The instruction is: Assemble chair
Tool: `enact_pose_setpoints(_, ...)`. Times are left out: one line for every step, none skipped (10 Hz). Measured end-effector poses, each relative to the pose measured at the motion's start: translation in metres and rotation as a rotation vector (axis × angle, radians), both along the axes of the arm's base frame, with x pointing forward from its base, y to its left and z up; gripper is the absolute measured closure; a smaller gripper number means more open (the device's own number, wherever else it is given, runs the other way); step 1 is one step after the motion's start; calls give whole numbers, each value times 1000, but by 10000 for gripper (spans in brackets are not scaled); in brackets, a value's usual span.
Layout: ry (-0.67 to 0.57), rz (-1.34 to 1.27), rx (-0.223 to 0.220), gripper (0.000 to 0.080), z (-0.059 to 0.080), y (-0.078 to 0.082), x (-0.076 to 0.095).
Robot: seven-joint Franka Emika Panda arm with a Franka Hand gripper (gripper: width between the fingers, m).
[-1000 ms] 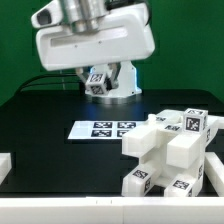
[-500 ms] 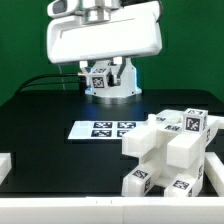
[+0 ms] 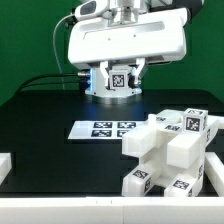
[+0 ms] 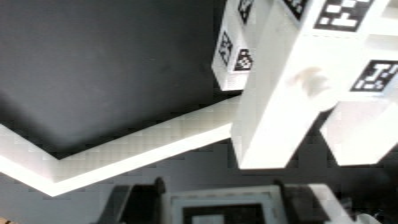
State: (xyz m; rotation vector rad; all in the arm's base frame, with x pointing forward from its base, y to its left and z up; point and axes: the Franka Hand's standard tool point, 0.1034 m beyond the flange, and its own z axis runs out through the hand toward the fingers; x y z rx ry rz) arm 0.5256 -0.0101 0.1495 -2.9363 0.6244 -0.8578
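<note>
Gripper (image 3: 119,82) hangs high over the back edge of the black bench (image 3: 50,110), and its fingers are closed on a small tagged cube. The white chair (image 3: 170,150) (with little square tags on it) sits at the front right corner of the bench, just beside the marker board (image 3: 100,128).

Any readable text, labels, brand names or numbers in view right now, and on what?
None. No words, brand names or numbers are readable.
The chair, the marker board and the cube in the gripper carry only black-and-white square tags: patterns, not text.
</note>
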Motion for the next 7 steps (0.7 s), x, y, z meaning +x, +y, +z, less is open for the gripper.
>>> enact_pose_setpoints(0, 0, 0, 518, 0, 0, 0)
enact_pose_setpoints(5, -2, 4, 518, -3, 5, 1)
enact_pose_setpoints(13, 3, 8, 518, -12, 20, 9)
enact_pose_setpoints(10, 8, 7, 518, -17, 32, 19)
enact_pose_setpoints(9, 19, 4, 518, -19, 39, 25)
enact_pose_setpoints(11, 25, 1, 518, -20, 42, 25)
enact_pose_setpoints(11, 22, 1, 518, -20, 40, 25)
